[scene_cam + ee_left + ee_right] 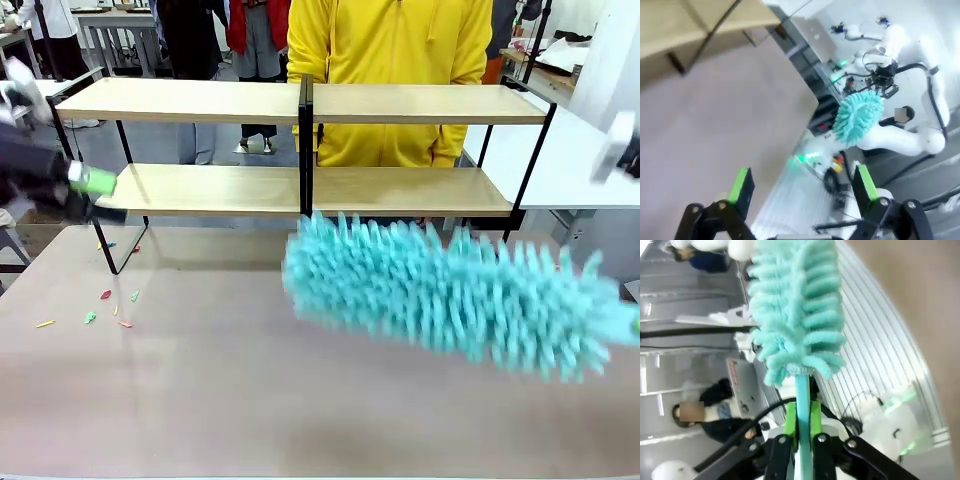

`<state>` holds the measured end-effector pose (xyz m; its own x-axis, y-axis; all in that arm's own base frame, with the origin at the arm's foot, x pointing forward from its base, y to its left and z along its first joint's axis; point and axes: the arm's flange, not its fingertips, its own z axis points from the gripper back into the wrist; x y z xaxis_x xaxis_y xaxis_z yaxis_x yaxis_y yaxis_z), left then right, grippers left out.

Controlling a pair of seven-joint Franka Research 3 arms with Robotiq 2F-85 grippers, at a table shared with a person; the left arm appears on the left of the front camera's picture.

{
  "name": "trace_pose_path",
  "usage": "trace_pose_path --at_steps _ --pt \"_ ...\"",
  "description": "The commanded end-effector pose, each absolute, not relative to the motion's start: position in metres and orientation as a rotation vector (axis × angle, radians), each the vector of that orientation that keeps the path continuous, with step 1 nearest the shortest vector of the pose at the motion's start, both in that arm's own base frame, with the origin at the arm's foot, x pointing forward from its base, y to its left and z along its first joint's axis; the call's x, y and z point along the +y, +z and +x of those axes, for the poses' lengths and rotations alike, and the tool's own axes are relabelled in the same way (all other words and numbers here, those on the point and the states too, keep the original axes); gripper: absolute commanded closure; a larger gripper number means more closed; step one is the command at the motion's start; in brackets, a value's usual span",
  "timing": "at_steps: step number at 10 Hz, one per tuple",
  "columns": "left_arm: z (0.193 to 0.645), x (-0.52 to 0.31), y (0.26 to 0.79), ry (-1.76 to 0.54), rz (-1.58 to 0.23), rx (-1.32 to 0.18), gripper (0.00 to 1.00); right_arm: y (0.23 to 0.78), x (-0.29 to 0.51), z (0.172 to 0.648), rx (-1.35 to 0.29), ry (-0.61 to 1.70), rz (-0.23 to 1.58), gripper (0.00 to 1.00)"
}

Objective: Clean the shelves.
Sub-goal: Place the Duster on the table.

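Observation:
The shelves (200, 100) stand across the far half of the table, two light-wood boards in a black frame with a centre post (306, 150). A fluffy teal duster (450, 290) hangs over the table in front of the lower board, head pointing left and blurred. My right gripper (802, 422) is shut on the duster's thin teal handle (801, 390). My left gripper (100, 197) hovers by the left end of the lower board. It is open in the left wrist view (802, 185), with nothing between its green pads (741, 184).
A person in a yellow hoodie (390, 50) stands right behind the shelves. Several small coloured scraps (110, 300) lie on the table (250, 400) at the left, near the shelf's leg. A white table (570, 150) adjoins at the right.

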<state>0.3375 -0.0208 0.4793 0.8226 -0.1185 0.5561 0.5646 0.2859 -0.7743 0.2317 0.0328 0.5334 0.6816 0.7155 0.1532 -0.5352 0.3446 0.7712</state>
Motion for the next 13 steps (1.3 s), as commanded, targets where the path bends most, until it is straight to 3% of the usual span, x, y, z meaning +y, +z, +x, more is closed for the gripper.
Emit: trace_pose_path --at_steps 1,3,4,9,12,13 --pt "0.243 -0.026 0.345 -0.117 -1.232 0.032 0.0 0.502 0.011 0.244 0.306 0.842 0.815 0.88" --pt "0.242 -0.023 0.331 -0.113 -1.127 0.159 0.0 0.486 -0.003 0.272 0.319 0.786 0.743 0.88" --pt "0.343 0.016 0.391 -0.222 -1.241 -0.152 0.0 0.487 -0.01 0.287 0.292 0.78 0.698 0.88" --pt "0.343 0.016 0.391 -0.222 -1.241 -0.152 0.0 0.461 -0.018 0.35 0.234 0.787 0.617 0.88" --pt "0.343 0.016 0.391 -0.222 -1.241 -0.152 0.0 0.447 -0.022 0.362 0.239 0.787 0.618 0.88" --pt "0.343 0.016 0.391 -0.222 -1.241 -0.152 0.0 0.45 -0.026 0.362 0.221 0.781 0.62 0.28"
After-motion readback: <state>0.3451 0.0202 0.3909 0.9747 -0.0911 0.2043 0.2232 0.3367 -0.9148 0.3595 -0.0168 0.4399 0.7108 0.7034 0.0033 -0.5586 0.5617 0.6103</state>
